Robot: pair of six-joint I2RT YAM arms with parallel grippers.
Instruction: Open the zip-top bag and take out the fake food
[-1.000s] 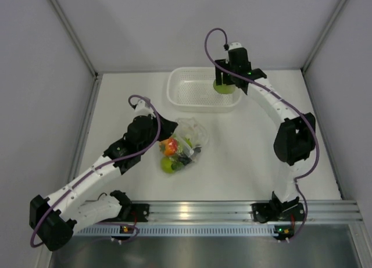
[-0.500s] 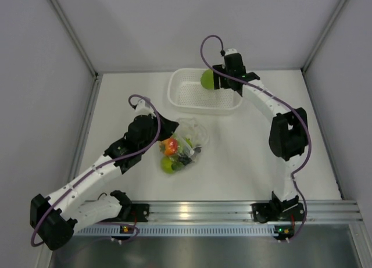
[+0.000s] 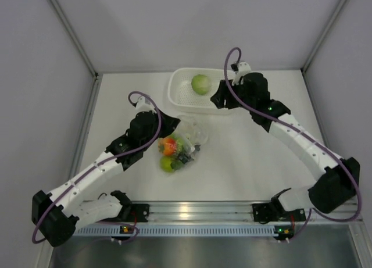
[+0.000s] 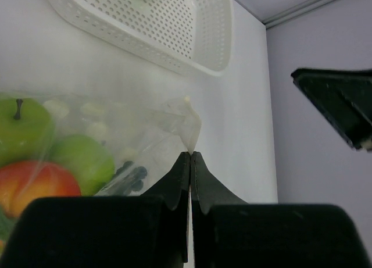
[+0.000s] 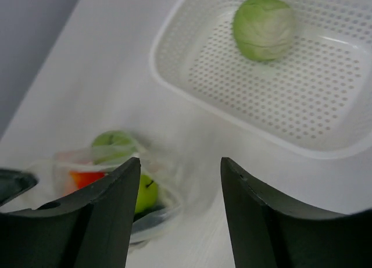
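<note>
**Zip-top bag** (image 3: pixel 189 137): clear, white-dotted film, crumpled at the table's centre. It holds a red-yellow apple (image 3: pixel 170 145), green apples (image 4: pixel 23 128) and a dark grape bunch (image 3: pixel 185 156).

**Left gripper** (image 4: pixel 190 154): at the bag's 10 o'clock edge, jaws pressed together on a raised peak of the film.

**White perforated basket** (image 3: pixel 176 96): at 12 o'clock of the bag, near but apart.

**Pale green ball** (image 3: pixel 200 84): lying about mid-basket.

**Right gripper** (image 5: pixel 180 163): above the basket's 4 o'clock side, jaws part open, nothing between them.

**Table** (image 3: pixel 250 152): white.
</note>
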